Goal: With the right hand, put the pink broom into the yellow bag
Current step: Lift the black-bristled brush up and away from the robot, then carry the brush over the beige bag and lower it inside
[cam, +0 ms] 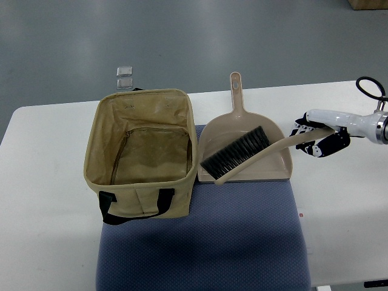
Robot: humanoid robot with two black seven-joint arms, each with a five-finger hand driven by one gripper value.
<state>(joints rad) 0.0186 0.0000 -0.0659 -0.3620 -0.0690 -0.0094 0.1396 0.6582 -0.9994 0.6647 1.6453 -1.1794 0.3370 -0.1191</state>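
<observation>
The broom is beige-pink with dark bristles. Its head lies over a matching dustpan and its handle points right. My right hand comes in from the right edge and its fingers are curled around the end of the broom handle. The yellow bag stands open on the left of the dustpan, with black straps at its front. Its inside looks empty. The left hand is out of view.
A blue-grey mat lies on the white table under the bag and dustpan. Two small clear items sit on the floor beyond the table's far edge. A black cable loops near my right arm.
</observation>
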